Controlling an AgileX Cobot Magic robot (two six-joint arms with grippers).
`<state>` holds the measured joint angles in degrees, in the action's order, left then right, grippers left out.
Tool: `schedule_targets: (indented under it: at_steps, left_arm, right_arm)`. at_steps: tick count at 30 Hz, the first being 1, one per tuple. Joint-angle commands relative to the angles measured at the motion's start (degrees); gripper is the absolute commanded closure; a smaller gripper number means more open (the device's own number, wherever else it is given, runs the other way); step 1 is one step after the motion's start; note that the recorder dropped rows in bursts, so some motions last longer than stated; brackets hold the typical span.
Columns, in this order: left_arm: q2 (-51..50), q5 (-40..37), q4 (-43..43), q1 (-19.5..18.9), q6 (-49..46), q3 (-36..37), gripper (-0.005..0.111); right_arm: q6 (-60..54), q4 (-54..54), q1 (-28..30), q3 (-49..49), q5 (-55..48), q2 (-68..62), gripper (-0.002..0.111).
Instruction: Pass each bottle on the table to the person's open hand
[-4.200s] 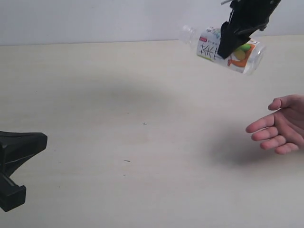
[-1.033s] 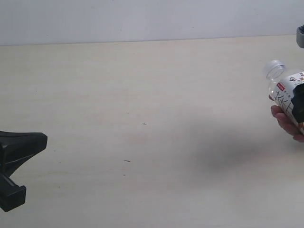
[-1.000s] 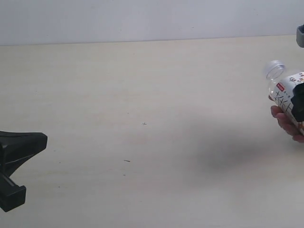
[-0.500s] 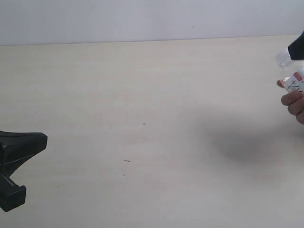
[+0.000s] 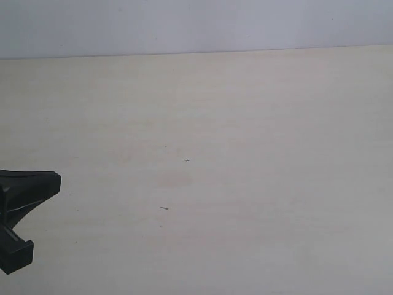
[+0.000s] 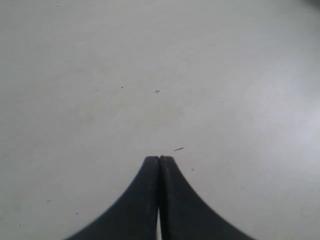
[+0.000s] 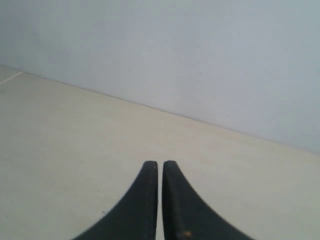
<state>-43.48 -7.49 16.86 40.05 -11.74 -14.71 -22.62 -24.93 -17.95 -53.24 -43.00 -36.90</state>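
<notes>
Left wrist view: the left gripper (image 6: 159,159) has its two black fingers (image 6: 145,200) pressed flat together, tips meeting, with nothing between them. The table (image 6: 75,60) lies beneath and ahead of it, and its pale surface fills that view. Just beyond the tips lies a short dark dash (image 6: 178,149). Farther out is a small cross-shaped mark (image 6: 157,91).

Exterior view: this gripper (image 5: 54,182) sits at the lower left edge, with its tip pointing toward the middle of the table (image 5: 276,123). The dash (image 5: 164,208) and the cross-shaped mark (image 5: 186,160) lie near the middle of the surface, well apart from the gripper. The table runs back to a pale grey wall (image 5: 196,24).

Right wrist view: the right gripper (image 7: 160,164) is all but closed, with only a hairline slit between its dark fingers (image 7: 145,200), and it grips nothing. One finger carries a small orange fleck (image 7: 186,233) low on its inner edge. The tips point across the table (image 7: 60,130) toward the wall (image 7: 175,50), which meets the table's far edge in a straight line.
</notes>
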Motion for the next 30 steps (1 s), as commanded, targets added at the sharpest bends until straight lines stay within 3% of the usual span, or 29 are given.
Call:
schedule_targets:
  at_steps: [1, 30]
  left_arm:
    - [0.19, 0.02, -0.20, -0.18, -0.02, 0.06, 0.107]
    - [0.19, 0.02, -0.20, -0.18, -0.02, 0.06, 0.107]
  right_arm:
    - [-1.75, -1.44, -0.06, -0.20, 0.30, 4.82, 0.108]
    - [-1.24, -1.73, -0.06, -0.20, -0.97, 9.07, 0.108]
